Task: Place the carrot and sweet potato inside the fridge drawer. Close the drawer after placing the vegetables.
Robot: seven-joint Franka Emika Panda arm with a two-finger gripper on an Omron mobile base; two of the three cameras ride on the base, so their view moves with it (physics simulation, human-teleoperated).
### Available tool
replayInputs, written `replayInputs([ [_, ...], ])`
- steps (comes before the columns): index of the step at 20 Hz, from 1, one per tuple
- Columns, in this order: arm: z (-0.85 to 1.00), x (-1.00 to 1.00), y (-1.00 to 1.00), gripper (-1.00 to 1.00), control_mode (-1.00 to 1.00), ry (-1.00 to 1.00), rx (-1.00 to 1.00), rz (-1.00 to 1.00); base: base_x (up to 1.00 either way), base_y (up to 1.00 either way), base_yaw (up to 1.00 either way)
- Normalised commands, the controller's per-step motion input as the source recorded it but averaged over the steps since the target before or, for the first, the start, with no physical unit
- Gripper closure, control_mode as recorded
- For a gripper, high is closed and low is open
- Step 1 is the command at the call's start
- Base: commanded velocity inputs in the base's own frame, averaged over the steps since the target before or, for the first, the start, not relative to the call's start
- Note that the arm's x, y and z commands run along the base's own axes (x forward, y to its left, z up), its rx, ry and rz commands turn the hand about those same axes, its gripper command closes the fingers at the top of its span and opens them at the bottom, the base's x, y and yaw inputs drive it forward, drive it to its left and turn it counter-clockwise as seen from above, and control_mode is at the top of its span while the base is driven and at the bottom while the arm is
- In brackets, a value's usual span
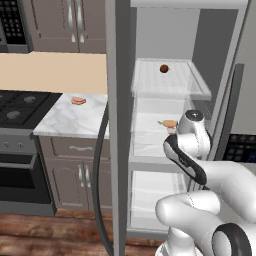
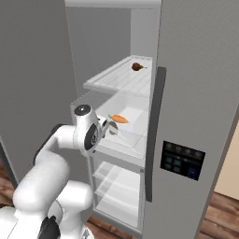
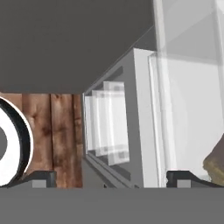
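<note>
— Hand view: where's your gripper (image 3: 111,179)?
— My jaws are spread, empty, at the fridge drawer (image 2: 133,135). The sweet potato (image 3: 215,164) is just beside one fingertip; the carrot (image 2: 120,119) lies inside.
— Next?
— Probably close the drawer.

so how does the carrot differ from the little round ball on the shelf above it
The carrot is bright orange, long and tapered with a green top; the round ball is dark reddish-brown and stubby. The carrot lies in the clear fridge drawer; the ball sits higher up on the ribbed white shelf. Both are small and inside the open fridge.
</note>
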Motion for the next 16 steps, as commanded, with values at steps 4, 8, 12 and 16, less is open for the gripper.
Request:
replayInputs([
  [4, 0.00, 0.70, -0.06, -1.00, -1.00, -0.02, 0.00, 0.00, 0.00, 0.00, 0.00],
  [8, 0.00, 0.67, -0.05, -1.00, -1.00, 0.00, 0.00, 0.00, 0.00, 0.00, 0.00],
  [12, 0.00, 0.60, -0.01, -1.00, -1.00, 0.00, 0.00, 0.00, 0.00, 0.00, 0.00],
  [16, 0.00, 0.53, -0.03, -1.00, -1.00, 0.00, 0.00, 0.00, 0.00, 0.00, 0.00],
])
